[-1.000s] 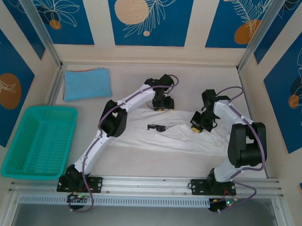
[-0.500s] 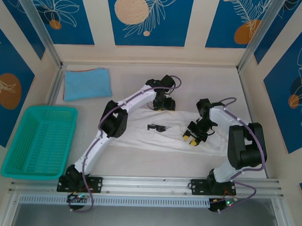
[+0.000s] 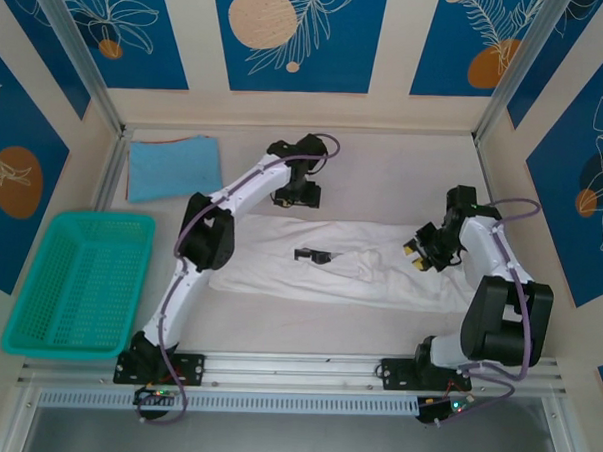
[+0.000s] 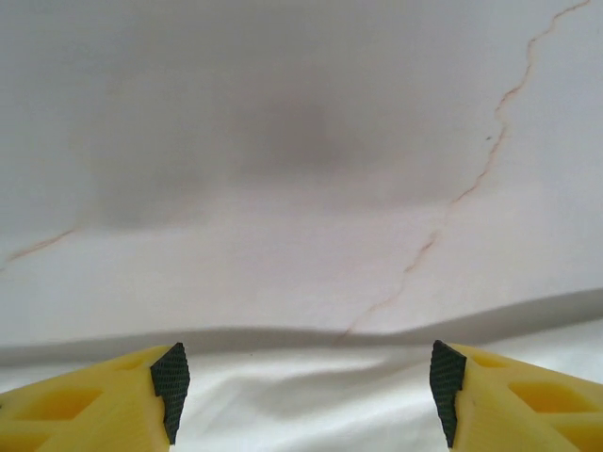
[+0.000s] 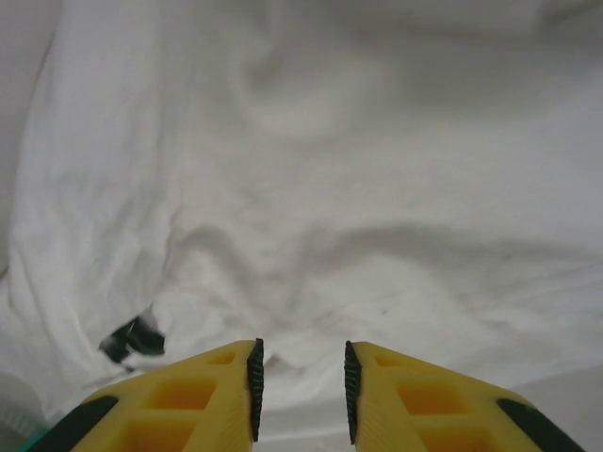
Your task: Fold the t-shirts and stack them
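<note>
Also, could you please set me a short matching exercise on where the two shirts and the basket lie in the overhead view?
Things:
1. white shirt
2. light-blue shirt
3. basket

Places:
A. far left corner
B. near left side
C. spread wide across the middle

Pairs: 1-C, 2-A, 3-B

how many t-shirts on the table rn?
2. A white t-shirt lies spread across the middle of the table; a light-blue t-shirt sits folded in the far-left corner, beyond the teal basket. More could hide beneath either.
</note>
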Robot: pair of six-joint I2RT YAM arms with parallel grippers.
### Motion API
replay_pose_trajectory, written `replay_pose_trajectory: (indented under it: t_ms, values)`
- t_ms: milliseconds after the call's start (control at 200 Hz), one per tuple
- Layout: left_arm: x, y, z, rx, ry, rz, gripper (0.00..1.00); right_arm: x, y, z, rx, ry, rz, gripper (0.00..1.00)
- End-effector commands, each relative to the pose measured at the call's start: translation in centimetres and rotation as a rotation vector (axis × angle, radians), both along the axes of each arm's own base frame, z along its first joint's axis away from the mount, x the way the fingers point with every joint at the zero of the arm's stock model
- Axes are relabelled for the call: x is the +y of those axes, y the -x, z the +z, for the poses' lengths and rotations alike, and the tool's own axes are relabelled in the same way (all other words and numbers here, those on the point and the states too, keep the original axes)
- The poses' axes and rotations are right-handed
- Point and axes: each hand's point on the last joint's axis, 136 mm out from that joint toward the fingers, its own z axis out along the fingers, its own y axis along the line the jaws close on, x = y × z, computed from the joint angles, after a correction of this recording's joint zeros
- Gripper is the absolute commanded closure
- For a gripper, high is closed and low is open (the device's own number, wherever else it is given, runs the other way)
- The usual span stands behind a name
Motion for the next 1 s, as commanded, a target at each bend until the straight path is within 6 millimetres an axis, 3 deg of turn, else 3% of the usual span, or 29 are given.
replay_pose_trajectory:
  t_ms: [0,175,255,440,605,705,800,995]
  values:
    - [2.3,1.4,2.9,-0.033,-0.037,-0.022,0.31,-3.6,-1.4,-1.4,0.003,0.093,-0.111,0.67]
    - [5.3,3.9,0.3,0.036,-0.092,-0.024,0.40,-6.5,-4.6,-2.9,0.039,0.166,-0.170,0.67]
    - [7.6,4.3,-1.5,0.054,-0.157,0.010,0.42,-7.3,-5.7,-4.0,0.070,0.178,-0.198,0.68]
    - [13.9,4.4,-5.6,0.158,-0.273,0.165,0.44,-9.7,-7.1,-5.7,0.135,0.186,-0.276,0.66]
    - [17.9,4.3,-7.0,0.215,-0.329,0.287,0.44,-11.8,-7.2,-6.8,0.213,0.173,-0.322,0.60]
    - [18.7,4.3,-7.0,0.226,-0.346,0.305,0.42,-12.9,-7.8,-6.1,0.189,0.172,-0.353,0.54]
    - [18.0,3.8,-6.4,0.224,-0.309,0.301,0.38,-13.0,-9.1,-4.5,0.131,0.170,-0.343,0.52]
    - [16.1,1.8,-2.6,0.167,-0.205,0.303,0.20,-10.2,-12.1,-0.1,-0.037,0.187,-0.222,0.44]
